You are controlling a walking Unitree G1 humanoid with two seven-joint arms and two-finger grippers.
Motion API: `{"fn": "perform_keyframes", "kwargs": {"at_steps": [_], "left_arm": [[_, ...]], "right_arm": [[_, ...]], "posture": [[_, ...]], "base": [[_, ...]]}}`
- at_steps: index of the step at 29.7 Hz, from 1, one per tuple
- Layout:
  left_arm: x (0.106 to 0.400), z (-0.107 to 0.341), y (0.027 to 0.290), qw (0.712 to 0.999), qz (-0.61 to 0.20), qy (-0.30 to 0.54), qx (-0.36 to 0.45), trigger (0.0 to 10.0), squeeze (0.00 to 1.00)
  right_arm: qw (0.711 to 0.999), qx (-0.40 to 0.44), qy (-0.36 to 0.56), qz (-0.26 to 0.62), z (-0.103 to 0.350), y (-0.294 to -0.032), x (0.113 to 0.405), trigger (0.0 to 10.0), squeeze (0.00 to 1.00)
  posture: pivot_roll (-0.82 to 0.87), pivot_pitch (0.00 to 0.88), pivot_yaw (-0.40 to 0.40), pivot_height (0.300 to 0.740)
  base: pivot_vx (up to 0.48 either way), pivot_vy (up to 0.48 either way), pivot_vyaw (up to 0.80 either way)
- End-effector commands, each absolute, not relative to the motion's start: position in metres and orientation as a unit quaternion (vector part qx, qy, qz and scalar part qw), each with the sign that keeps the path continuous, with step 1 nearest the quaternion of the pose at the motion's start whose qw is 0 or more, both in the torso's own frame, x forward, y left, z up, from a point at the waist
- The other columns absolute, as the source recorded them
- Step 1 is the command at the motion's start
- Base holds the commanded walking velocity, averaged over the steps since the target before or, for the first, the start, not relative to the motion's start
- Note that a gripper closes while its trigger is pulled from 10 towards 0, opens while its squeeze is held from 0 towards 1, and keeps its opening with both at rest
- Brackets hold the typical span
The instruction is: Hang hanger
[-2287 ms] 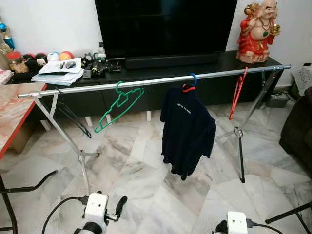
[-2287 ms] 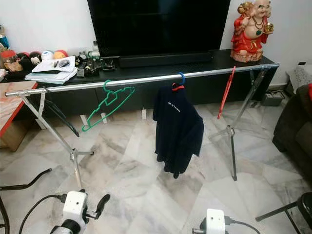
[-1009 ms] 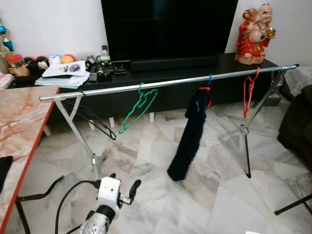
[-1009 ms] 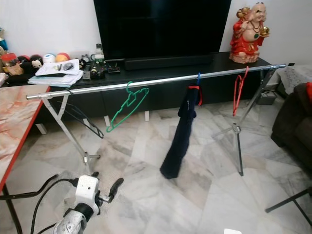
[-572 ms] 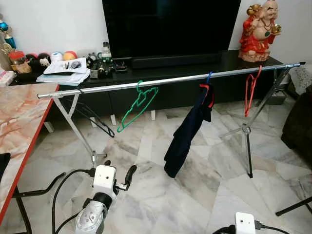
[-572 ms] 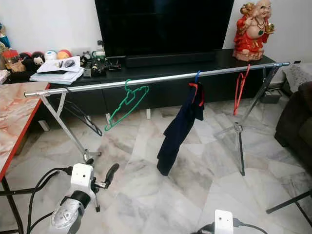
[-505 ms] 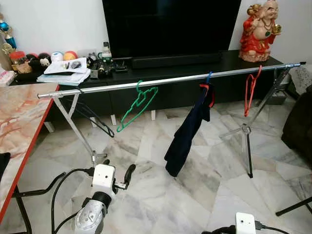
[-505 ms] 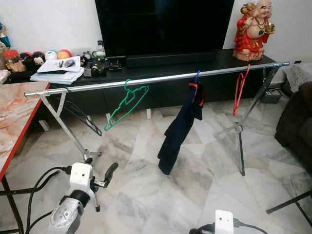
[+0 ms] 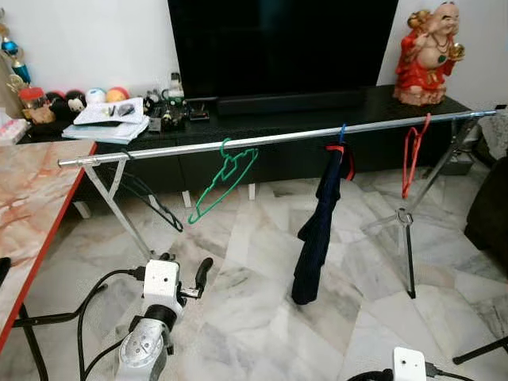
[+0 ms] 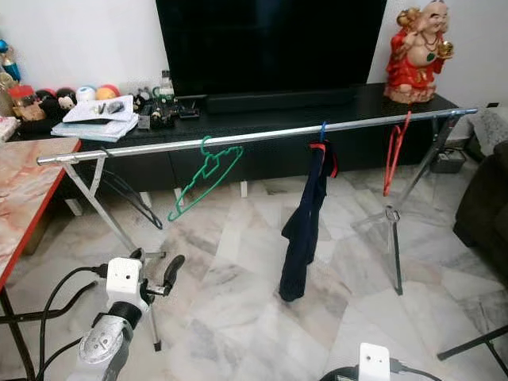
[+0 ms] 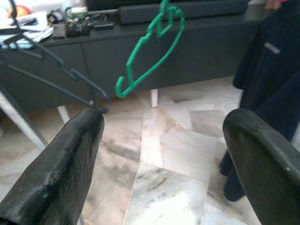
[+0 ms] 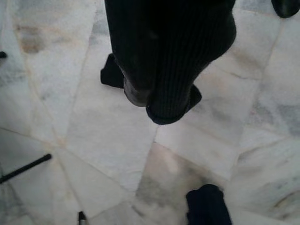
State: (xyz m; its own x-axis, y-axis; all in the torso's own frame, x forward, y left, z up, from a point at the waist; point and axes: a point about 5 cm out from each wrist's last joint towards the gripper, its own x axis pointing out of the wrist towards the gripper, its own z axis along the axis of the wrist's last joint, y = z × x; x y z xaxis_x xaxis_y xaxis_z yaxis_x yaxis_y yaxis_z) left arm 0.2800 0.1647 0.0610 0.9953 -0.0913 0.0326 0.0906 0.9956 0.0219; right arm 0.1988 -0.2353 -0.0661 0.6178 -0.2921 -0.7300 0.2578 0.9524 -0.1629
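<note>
Three hangers (image 9: 223, 181) share the rail (image 9: 270, 139); left gripper (image 11: 159, 154) gapes empty.

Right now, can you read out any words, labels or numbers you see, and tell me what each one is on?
None can be read.
Pale print on the chest of the dark shirt hanging from the rail: too small and blurred.
Papers on the TV cabinet: markings too small.

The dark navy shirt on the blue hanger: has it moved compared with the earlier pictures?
Yes. The dark navy shirt has turned on the silver rail: earlier it faced the camera broad; now it hangs edge-on.
</note>
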Motion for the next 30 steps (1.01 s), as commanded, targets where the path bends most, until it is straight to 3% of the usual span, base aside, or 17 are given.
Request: {"fn": "perform_keyframes", "kwargs": {"at_steps": [1, 23, 30], "left_arm": [[0.278, 0.061, 0.169, 0.999, -0.04, -0.014, 0.015, 10.0, 0.0], [0.273, 0.071, 0.172, 0.998, -0.053, -0.02, 0.028, 10.0, 0.0], [0.271, 0.074, 0.169, 0.997, -0.064, -0.019, 0.028, 10.0, 0.0]], "right_arm": [[0.898, -0.018, 0.413, -0.151, -0.068, -0.231, 0.197, 10.0, 0.0], [0.898, -0.022, 0.416, -0.141, -0.076, -0.221, 0.184, 10.0, 0.0], [0.898, -0.026, 0.416, -0.14, -0.077, -0.221, 0.181, 10.0, 0.0]], "posture": [[0.13, 0.0, 0.023, 0.74], [0.11, 0.0, 0.061, 0.74], [0.11, 0.0, 0.061, 0.74]], "base": [[0.416, 0.0, 0.0], [0.418, 0.0, 0.0], [0.219, 0.0, 0.0]]}}
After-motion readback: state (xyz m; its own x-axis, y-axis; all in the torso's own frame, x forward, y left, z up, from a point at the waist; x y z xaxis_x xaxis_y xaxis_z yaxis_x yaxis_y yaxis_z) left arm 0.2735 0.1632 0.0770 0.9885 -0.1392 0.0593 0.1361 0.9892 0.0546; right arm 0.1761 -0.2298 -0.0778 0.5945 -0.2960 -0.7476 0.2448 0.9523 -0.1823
